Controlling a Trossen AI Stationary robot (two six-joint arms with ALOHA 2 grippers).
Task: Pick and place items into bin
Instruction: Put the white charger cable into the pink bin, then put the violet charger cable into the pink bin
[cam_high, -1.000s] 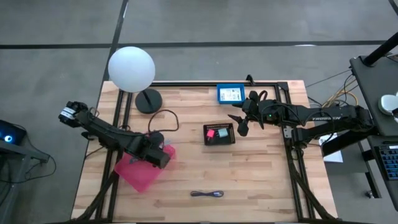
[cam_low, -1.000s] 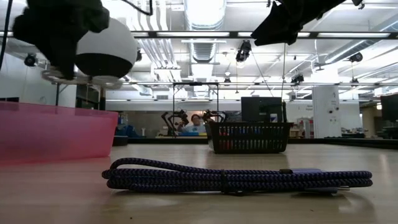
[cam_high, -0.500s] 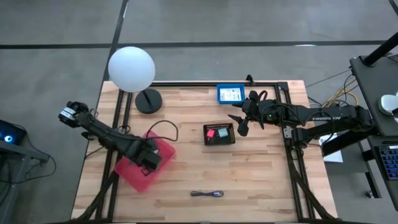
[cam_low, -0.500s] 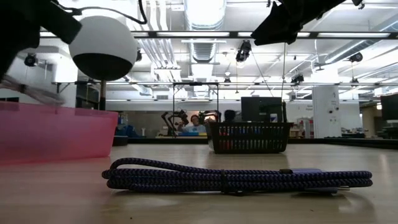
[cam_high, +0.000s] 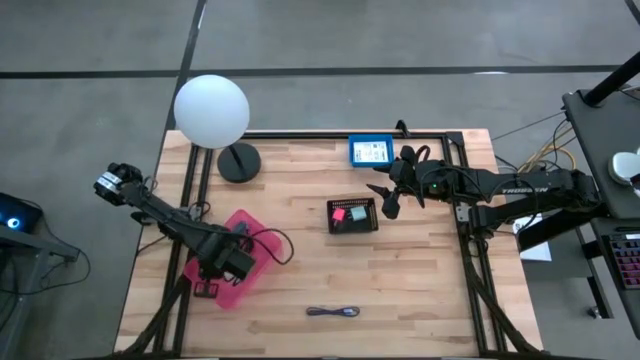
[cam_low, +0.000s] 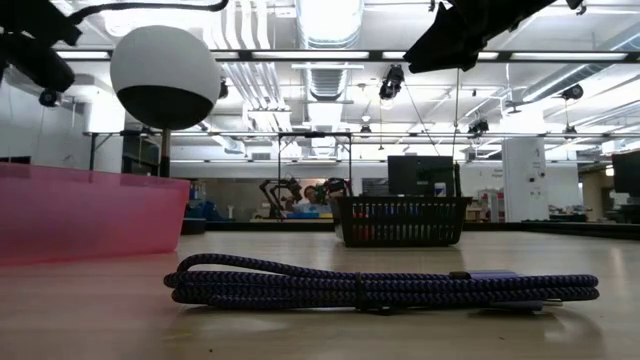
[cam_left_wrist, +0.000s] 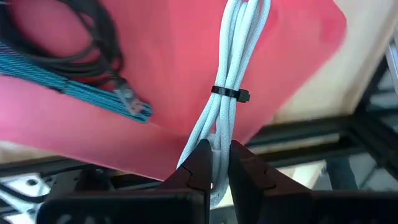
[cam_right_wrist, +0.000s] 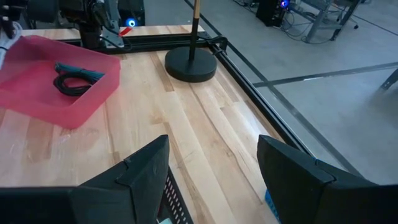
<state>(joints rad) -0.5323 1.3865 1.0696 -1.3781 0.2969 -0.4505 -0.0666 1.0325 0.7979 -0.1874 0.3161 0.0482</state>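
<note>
One cable in hand: the grey-white coiled cable (cam_left_wrist: 231, 93), bound by a black tie, is pinched by the left gripper (cam_left_wrist: 216, 163) over the pink bin (cam_high: 240, 225).
Bin contents: black cable (cam_left_wrist: 74, 37) and teal cable (cam_left_wrist: 68, 87).
Purple cable (cam_high: 333, 312): lies on the table's (cam_high: 420, 290) near edge.
Right gripper (cam_high: 386, 200): held spread, empty, beside the black basket (cam_high: 352, 215).

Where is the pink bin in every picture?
High view: pink bin at lower left, under the left gripper.
Low view: far left, in front of the globe lamp.
Left wrist view: fills the upper part.
Right wrist view: upper left.
Shared landmark: the lamp's black base.
</note>
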